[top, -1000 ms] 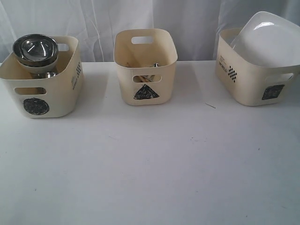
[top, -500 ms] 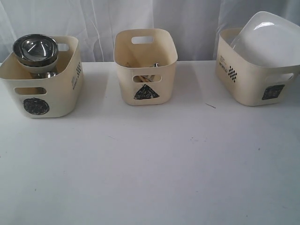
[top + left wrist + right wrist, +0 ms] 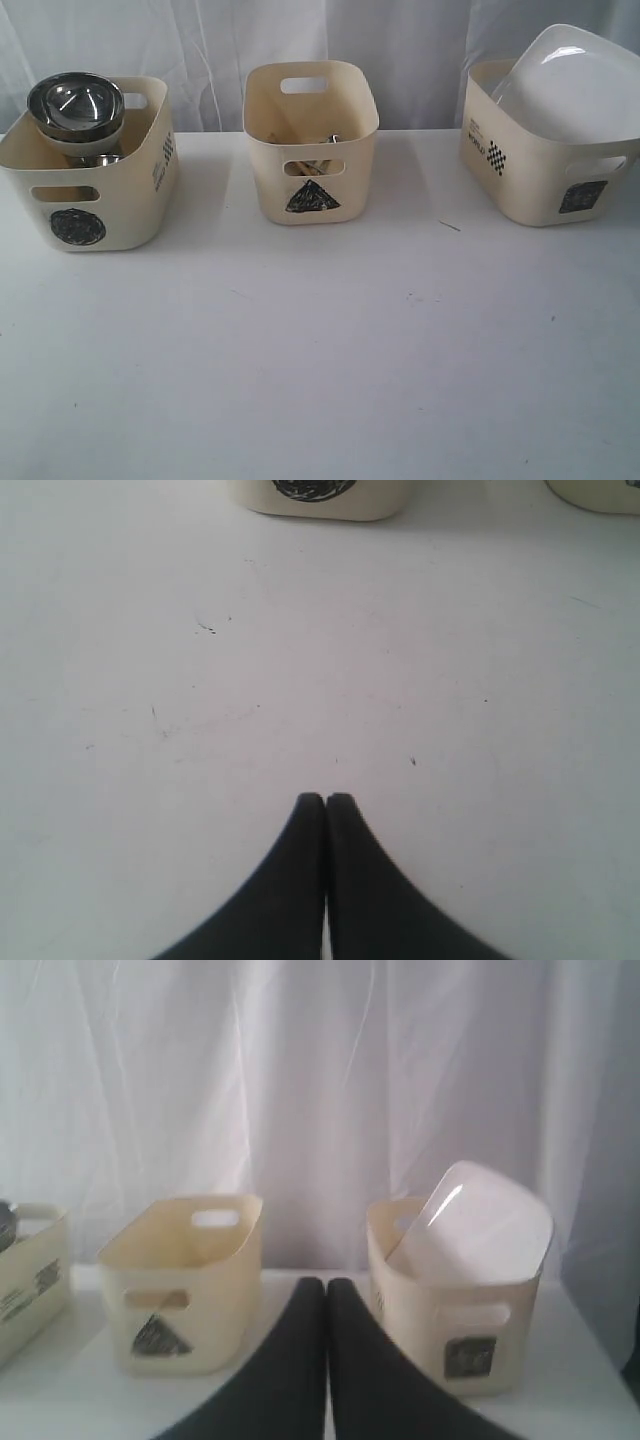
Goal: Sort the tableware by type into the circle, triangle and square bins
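Three cream bins stand along the far side of the table. The circle bin at the left holds a steel bowl stacked on a white bowl, with steel mugs partly hidden beneath. Cutlery and chopsticks poke up inside the triangle bin in the middle. A large white plate leans in the square bin at the right. My left gripper is shut and empty above bare tabletop. My right gripper is shut and empty, facing the triangle bin and square bin.
A white curtain hangs behind the bins. The white table spreads in front of them. In the left wrist view the bottom of the circle bin shows at the far edge.
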Robot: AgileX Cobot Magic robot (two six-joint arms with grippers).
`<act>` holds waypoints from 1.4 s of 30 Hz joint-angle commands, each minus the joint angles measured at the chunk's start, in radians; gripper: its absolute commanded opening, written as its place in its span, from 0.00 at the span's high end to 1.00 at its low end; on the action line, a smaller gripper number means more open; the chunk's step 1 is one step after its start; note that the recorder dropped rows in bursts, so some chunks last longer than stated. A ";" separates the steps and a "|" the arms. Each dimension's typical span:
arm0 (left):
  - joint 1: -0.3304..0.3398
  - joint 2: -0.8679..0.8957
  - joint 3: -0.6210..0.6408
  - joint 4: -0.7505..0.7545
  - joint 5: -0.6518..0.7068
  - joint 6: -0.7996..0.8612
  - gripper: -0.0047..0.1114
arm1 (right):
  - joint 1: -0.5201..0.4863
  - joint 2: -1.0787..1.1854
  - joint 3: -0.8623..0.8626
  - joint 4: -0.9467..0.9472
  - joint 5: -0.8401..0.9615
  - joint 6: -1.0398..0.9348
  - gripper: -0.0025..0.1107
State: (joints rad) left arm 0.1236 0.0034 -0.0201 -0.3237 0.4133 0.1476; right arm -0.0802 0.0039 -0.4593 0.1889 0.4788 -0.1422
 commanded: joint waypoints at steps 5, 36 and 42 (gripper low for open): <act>-0.008 -0.003 0.009 -0.004 0.013 -0.006 0.96 | 0.001 -0.004 0.459 -0.074 -0.565 -0.011 0.98; -0.010 -0.003 0.020 0.001 -0.259 -0.003 0.96 | 0.001 -0.004 0.459 -0.260 -0.127 0.049 0.98; -0.010 -0.003 0.020 0.001 -0.259 -0.001 0.96 | 0.001 -0.004 0.459 -0.260 -0.127 0.049 0.98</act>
State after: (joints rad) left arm 0.1193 0.0034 -0.0027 -0.3178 0.1622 0.1476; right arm -0.0802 0.0039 -0.0022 -0.0645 0.3574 -0.0983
